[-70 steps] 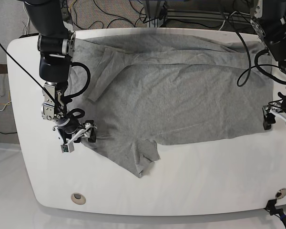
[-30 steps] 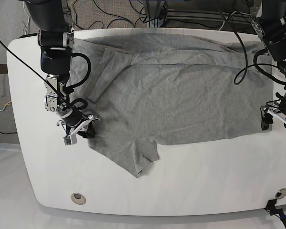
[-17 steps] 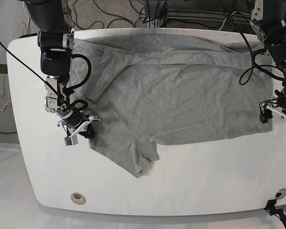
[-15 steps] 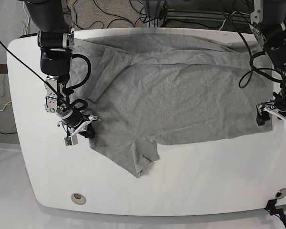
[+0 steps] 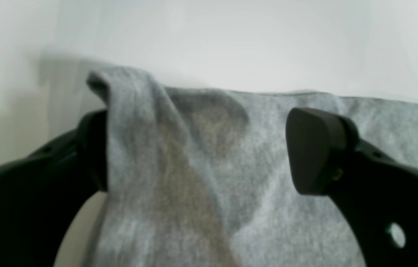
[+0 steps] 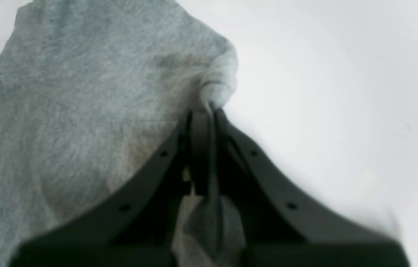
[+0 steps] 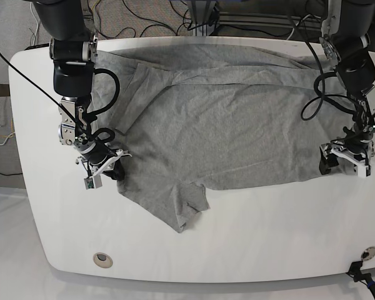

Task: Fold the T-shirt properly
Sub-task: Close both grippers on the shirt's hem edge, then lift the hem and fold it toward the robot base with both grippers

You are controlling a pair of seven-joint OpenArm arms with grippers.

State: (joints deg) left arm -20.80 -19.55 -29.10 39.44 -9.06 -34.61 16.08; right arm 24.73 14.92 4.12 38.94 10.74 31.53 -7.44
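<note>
Now: both grippers at the shirt's edges

T-shirt lies spread across most of the white table, one sleeve trailing toward the near edge. Right gripper, jaws pinched together on a bunched fold at the shirt's edge. Left gripper, jaws wide apart, straddling the opposite edge; cloth drapes over one finger, nothing clamped.

Grey T-shirt, spread flat, slightly wrinkled
</note>
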